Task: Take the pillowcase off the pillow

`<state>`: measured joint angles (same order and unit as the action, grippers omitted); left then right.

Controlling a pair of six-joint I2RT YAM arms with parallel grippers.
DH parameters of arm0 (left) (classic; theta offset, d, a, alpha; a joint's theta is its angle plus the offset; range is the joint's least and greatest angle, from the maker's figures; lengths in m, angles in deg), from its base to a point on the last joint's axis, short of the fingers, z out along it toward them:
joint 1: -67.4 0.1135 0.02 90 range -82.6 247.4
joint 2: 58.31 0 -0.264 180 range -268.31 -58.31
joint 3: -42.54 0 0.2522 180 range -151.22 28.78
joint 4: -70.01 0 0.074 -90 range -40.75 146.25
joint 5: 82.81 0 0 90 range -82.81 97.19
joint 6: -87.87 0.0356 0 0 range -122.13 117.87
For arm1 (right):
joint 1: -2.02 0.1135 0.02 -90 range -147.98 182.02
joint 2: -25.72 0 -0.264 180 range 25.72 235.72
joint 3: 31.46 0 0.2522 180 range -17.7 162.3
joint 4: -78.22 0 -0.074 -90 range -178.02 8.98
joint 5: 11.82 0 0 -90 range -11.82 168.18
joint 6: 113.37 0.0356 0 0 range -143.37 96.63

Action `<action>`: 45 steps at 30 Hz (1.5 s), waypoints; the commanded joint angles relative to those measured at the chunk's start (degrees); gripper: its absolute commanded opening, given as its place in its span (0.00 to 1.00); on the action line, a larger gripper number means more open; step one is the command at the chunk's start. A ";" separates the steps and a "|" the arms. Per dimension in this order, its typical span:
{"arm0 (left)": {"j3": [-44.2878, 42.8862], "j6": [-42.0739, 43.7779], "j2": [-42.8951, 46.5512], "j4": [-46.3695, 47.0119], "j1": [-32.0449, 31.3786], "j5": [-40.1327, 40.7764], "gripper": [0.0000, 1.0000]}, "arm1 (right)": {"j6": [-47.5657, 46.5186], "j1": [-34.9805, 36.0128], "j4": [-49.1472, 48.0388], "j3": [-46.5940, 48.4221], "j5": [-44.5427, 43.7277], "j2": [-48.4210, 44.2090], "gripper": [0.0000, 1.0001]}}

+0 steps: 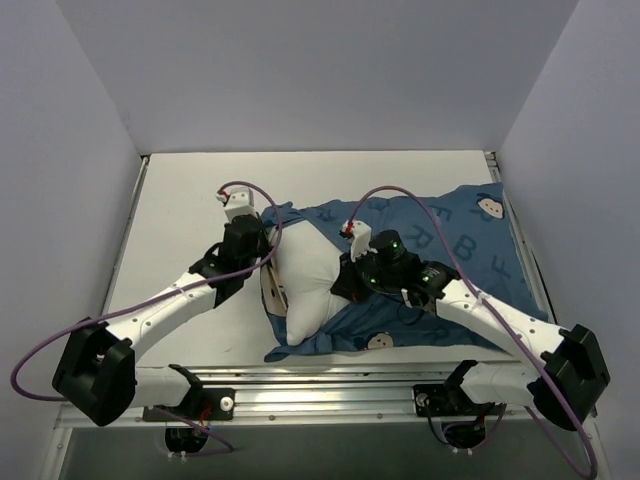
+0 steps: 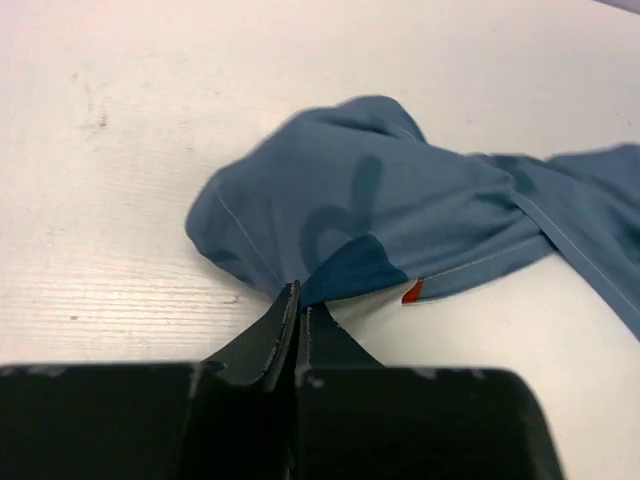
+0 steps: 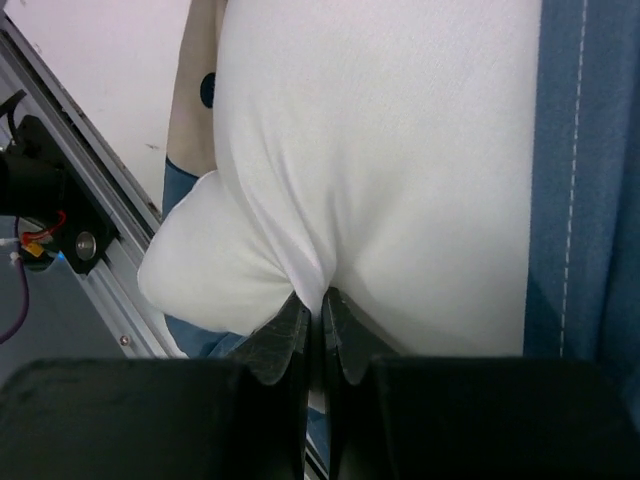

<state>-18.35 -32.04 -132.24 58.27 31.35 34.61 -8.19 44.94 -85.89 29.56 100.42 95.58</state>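
The dark blue pillowcase (image 1: 450,250) with darker letters and cartoon faces lies across the right half of the table. The white pillow (image 1: 305,280) bulges out of its left end. My left gripper (image 1: 272,236) is at the pillowcase's far left corner. In the left wrist view the left gripper (image 2: 300,292) is shut on a fold of the blue pillowcase (image 2: 350,200), next to a small red tag (image 2: 412,292). My right gripper (image 1: 340,283) is over the pillow. In the right wrist view the right gripper (image 3: 322,298) is shut on a pinch of the pillow (image 3: 380,150). The pillowcase (image 3: 590,180) edge is at the right.
A metal rail (image 1: 330,385) runs along the near edge under the arm bases and shows again as the rail (image 3: 90,200) in the right wrist view. White walls close in the table (image 1: 180,200) on three sides. A beige strip (image 3: 200,90) lies beside the pillow.
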 commanded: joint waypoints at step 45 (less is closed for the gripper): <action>9.87 -20.19 -4.20 28.13 9.07 -35.24 0.20 | -2.87 17.38 15.19 32.63 -46.93 17.04 0.98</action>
<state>-6.40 -53.17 -138.58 85.09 41.62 -0.17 -10.03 62.01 -71.66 61.58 62.48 108.06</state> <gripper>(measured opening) 0.202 0.981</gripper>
